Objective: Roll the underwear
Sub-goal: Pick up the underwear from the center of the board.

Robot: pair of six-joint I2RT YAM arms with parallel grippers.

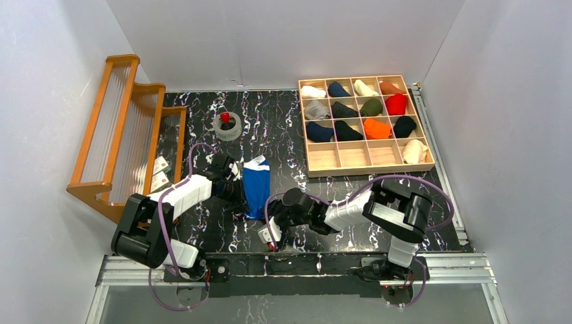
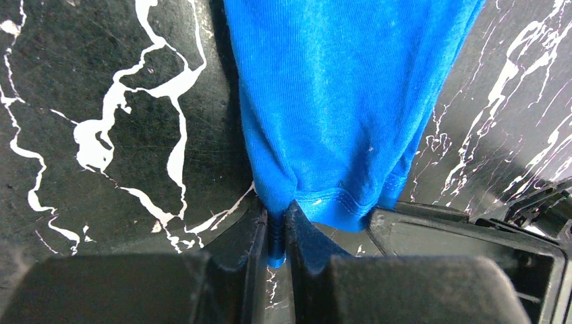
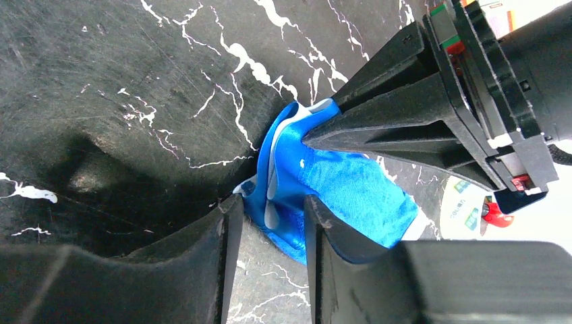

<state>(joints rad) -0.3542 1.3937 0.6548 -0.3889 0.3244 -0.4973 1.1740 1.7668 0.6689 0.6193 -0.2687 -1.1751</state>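
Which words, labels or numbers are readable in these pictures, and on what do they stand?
No text can be read.
The white cards beside the rack: print too small.
The white tag on the blue underwear: too small.
The label by the red thing, right wrist view: blurred.

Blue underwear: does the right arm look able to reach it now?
Probably yes: the right gripper is open around an edge of the blue underwear. The left gripper pinches the cloth close by, yet does not block it.
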